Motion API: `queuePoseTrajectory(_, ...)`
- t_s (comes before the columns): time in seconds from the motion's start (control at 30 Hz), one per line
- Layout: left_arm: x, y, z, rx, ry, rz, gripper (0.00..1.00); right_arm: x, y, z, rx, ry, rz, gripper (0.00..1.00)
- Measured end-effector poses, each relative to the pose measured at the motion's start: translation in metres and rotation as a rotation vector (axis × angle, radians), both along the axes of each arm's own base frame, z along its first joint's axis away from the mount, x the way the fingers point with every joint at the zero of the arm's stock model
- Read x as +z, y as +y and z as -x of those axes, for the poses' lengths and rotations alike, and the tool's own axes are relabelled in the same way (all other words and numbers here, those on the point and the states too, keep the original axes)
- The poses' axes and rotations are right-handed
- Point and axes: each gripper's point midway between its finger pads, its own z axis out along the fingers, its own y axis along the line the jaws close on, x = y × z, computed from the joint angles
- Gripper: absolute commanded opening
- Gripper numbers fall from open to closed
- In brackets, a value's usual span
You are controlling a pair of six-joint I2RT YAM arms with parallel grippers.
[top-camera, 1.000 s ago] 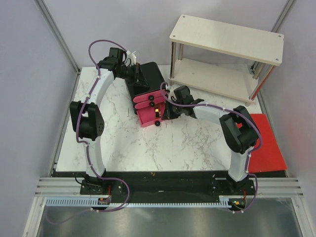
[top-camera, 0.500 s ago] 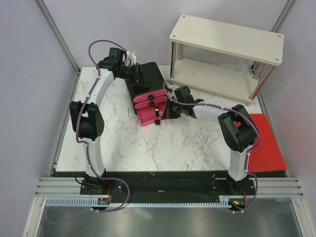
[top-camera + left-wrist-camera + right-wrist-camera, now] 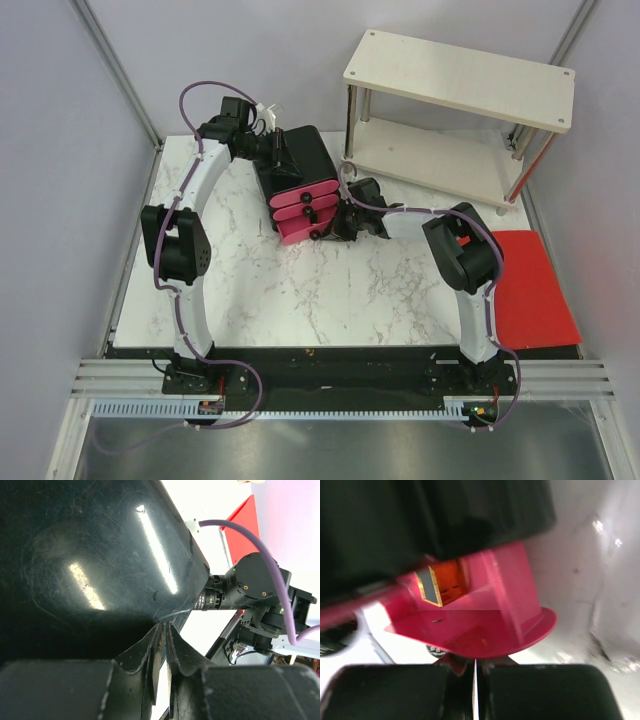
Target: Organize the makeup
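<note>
Top, box: a black box (image 3: 305, 155) with three pink drawers stands on the table (image 3: 300, 290), between the two pincers.
Top, change: the bottom drawer (image 3: 298, 233) stood well out a second ago. It now sits much nearer the box, only a little proud of the two above it.
Top, left arm: it arches over the table's left side with the elbow high. The left pincer (image 3: 280, 153) is on top of the box, near the middle of its front part, the same pose as a second ago.
Top, right arm: the forearm stretches low toward the box, and the elbow has swung in toward the middle. The right pincer (image 3: 332, 226) is at the bottom drawer's front.
Left wrist, writing: there is small white print on the right arm (image 3: 240, 587) beyond the pincer, too small to read.
Left wrist, pincer: the left pincer (image 3: 162, 635) has its fingers drawn close with a thin slit between them. The tips lie on the box's glossy black top just ahead. Whether they nip an edge cannot be told.
Right wrist, pincer: the right pincer (image 3: 474, 672) is clenched tight, fingers meeting. The bottom drawer's rounded pink front is just beyond the tips.
Right wrist, makeup: a gold item (image 3: 442, 582) lies inside the partly drawn bottom drawer, ahead and left of the pincer. It is too blurred to tell its kind.
Right wrist, table: white marble shows ahead and to the pincer's right.
</note>
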Motion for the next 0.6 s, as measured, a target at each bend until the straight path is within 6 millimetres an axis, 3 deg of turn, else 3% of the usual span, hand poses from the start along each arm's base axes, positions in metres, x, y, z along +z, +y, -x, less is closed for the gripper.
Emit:
queuePoseTrajectory(0.2,0.0,0.0,0.0,0.0,0.0,0.0,0.19,0.011,0.012,-0.019,-0.081,-0.007,-0.088,0.0)
queuePoseTrajectory(0.6,0.0,0.0,0.0,0.0,0.0,0.0,0.19,0.016,0.016,-0.044,-0.259,0.041,-0.224,0.0)
